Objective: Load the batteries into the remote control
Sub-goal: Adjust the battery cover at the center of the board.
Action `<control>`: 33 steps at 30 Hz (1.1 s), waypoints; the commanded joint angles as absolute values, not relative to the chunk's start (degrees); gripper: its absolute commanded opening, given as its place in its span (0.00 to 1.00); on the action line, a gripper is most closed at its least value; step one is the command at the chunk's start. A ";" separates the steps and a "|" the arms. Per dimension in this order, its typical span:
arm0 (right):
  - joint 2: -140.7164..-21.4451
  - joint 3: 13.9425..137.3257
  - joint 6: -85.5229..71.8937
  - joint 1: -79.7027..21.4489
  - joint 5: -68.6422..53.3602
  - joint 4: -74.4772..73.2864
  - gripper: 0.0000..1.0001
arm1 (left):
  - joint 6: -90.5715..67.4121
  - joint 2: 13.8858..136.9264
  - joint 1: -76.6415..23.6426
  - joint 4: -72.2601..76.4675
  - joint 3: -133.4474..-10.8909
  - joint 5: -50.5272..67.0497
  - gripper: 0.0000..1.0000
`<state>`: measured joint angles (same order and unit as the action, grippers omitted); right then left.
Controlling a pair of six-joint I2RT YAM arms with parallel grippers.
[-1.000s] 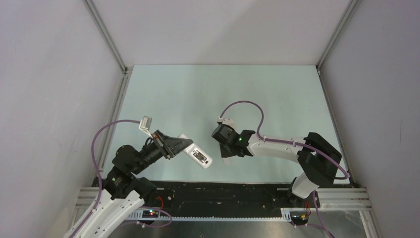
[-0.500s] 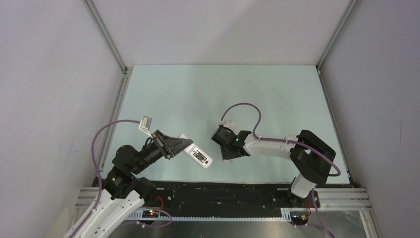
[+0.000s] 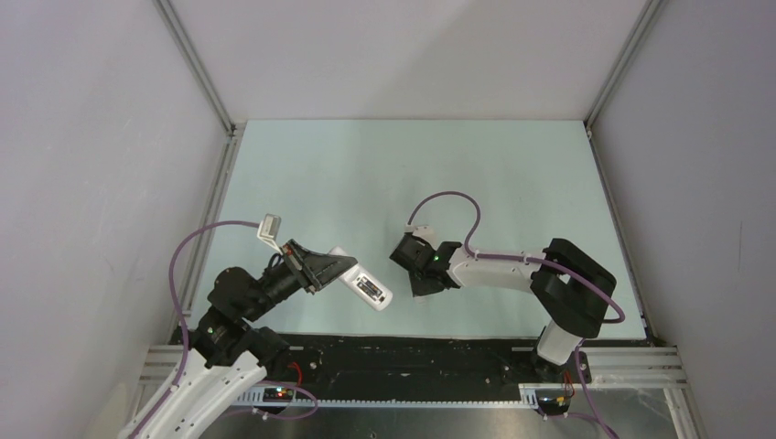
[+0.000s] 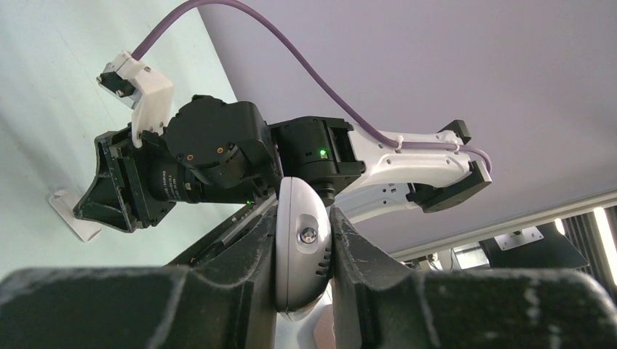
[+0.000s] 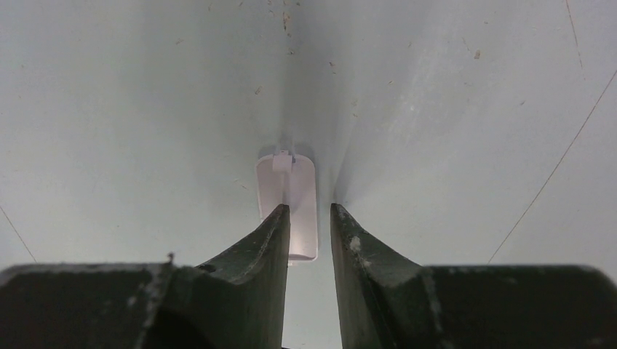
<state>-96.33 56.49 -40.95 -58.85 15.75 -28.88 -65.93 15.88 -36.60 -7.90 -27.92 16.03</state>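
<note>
Left gripper [image 3: 340, 270] is clenched on the small white oblong remote control [image 3: 362, 286], pinching it by its flat front and back faces at one end. The rest of the handset sticks out toward the right and the near edge. It is held up off the pale green table top [image 3: 412, 174], near the front and left of centre. From the left wrist camera the remote control [image 4: 302, 247] shows end-on, a rounded white nose with a small screw in it, squeezed between the two dark fingers [image 4: 247, 262]. There is a small dark grey patch on its upturned face in the overhead view, too small to tell what it is.

Over to the right gripper [image 3: 423, 285]: it points down at the table just right of the remote, close but apart from it. Its wrist view shows the black fingers [image 5: 269, 240] drawn in close, with a narrow slot between them, clamped on nothing. Straight below lies a small flat white plastic cover piece [image 5: 288, 190] with a little tab on its far end. It lies flat on the table, and the left fingertip overlaps its near part. Whether the tips touch it, I cannot tell. The left wrist camera catches that cover [image 4: 73, 216] too, under the right gripper.
</note>
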 commanded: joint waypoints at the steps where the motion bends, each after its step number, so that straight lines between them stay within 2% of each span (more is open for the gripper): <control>1: -96.52 56.51 -42.00 -58.99 17.18 -29.20 0.32 | -65.25 16.13 -36.52 -6.40 -28.65 16.01 0.01; 11: -93.10 56.51 -41.98 -59.37 18.44 -29.55 0.32 | -65.30 16.13 -36.50 -6.33 -28.64 16.08 0.01; 21: -92.33 56.49 -42.32 -59.24 21.07 -32.49 0.14 | -65.30 16.07 -36.52 -6.33 -28.42 16.12 0.01; 25: -93.19 56.43 -42.05 -59.22 20.65 -32.10 0.00 | -65.39 15.81 -36.49 -6.33 -28.39 15.96 0.01; 33: -93.95 55.78 -41.65 -59.24 18.28 -29.09 0.00 | -65.30 15.47 -36.54 -6.34 -28.20 15.77 0.01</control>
<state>-93.54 56.25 -41.56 -59.11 18.70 -31.14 -65.93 15.86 -36.60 -7.92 -27.92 16.01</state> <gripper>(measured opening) 0.009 0.298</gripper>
